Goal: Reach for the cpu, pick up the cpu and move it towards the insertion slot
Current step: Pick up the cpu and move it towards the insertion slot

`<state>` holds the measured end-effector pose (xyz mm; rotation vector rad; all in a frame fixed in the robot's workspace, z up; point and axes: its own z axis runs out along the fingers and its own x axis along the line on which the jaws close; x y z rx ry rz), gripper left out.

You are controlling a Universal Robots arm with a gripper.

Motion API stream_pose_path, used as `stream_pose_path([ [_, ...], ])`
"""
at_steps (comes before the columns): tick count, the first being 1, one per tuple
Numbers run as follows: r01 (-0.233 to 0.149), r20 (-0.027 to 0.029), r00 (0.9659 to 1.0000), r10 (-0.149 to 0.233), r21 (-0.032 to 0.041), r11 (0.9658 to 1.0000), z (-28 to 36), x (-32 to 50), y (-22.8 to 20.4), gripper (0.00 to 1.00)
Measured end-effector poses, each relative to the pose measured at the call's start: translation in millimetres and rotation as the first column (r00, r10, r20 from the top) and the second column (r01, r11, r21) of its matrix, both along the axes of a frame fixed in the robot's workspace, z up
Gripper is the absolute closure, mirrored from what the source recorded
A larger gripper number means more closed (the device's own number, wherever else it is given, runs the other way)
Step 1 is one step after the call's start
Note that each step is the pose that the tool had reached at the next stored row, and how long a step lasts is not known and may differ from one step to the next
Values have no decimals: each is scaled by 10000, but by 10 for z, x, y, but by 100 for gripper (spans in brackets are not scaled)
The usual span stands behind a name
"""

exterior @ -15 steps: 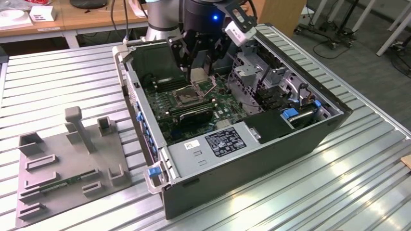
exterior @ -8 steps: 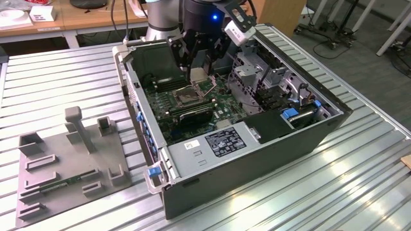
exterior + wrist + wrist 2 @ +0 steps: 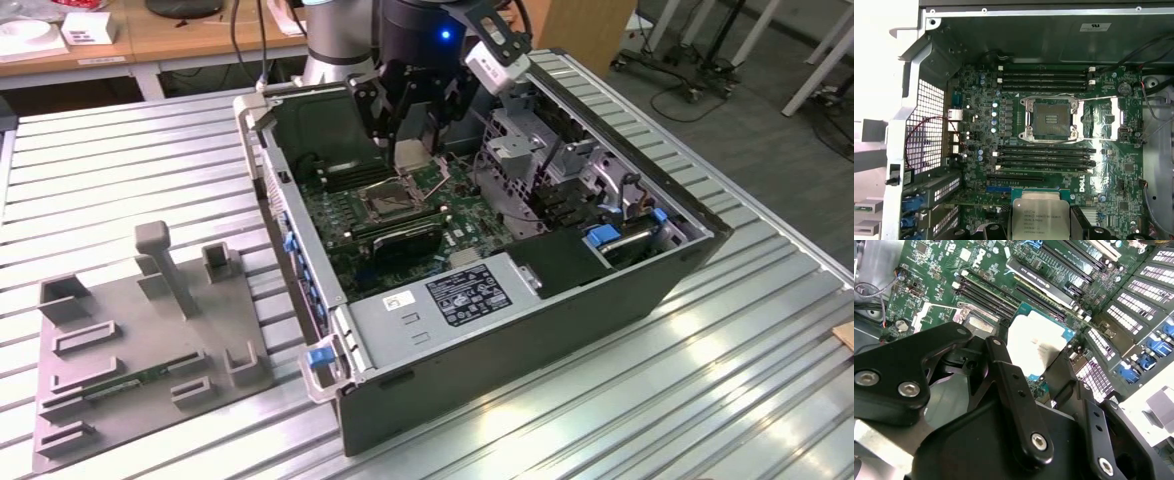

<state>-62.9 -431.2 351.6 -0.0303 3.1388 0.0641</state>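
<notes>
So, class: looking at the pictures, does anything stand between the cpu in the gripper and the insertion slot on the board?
Nothing visible does. The gripper holds the cpu above the motherboard. In the first wrist view, flat memory slots lie on the board between it and the insertion slot, whose dark centre is open and uncovered.

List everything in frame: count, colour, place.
cpu: 1, silvery top, held in the claw above the motherboard, apart from the socket.
insertion slot: 1, silver frame, dark centre, mid-motherboard, empty.
motherboard: 1, green, inside the case.
computer case: 1, black and grey, open, on the table.
holder: 1, grey plastic, at the exterior view's left.
table: 1, ribbed silver metal.
arm: 1, grey, above the case.
claw: 1, black, shut on the cpu.
</notes>
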Motion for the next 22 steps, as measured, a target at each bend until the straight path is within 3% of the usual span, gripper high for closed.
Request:
stream_pose_path([
  [22, 0, 0, 10000, 0, 0, 10000, 0, 0, 53, 46],
])
